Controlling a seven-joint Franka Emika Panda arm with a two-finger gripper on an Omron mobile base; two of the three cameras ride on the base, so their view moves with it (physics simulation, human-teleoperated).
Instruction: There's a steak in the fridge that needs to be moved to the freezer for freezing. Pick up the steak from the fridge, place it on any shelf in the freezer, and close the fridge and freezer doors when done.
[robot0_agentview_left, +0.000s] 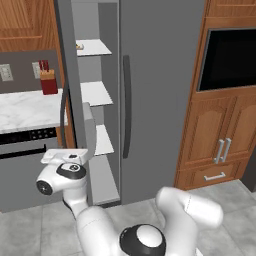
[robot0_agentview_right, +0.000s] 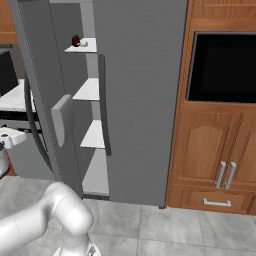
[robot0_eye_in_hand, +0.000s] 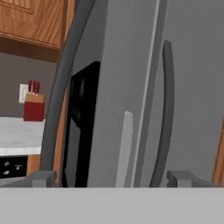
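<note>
The steak (robot0_agentview_right: 76, 41), a small dark red-brown lump, lies on the top shelf of the freezer (robot0_agentview_right: 86, 90), the narrow compartment with short white shelves. The freezer door (robot0_agentview_right: 40, 95) stands open. In the hand view I see its outer face with the black dispenser panel (robot0_eye_in_hand: 83, 127) and its dark bar handle (robot0_eye_in_hand: 61, 87). The wide fridge door (robot0_agentview_left: 160, 100) is shut, its handle (robot0_agentview_left: 126, 107) running vertically. My gripper (robot0_eye_in_hand: 113, 178) is open, low beside the open freezer door's outer side, with nothing between its fingertips (robot0_eye_in_hand: 41, 178). The hand (robot0_agentview_left: 65, 156) hovers left of the door's edge.
A marble counter (robot0_agentview_left: 25, 110) with a red knife block (robot0_agentview_left: 48, 80) sits left of the unit, above a dark oven front (robot0_agentview_left: 25, 150). Wooden cabinets (robot0_agentview_left: 220, 145) and a black wall oven (robot0_agentview_left: 230, 60) stand to the right. Grey floor tiles lie in front.
</note>
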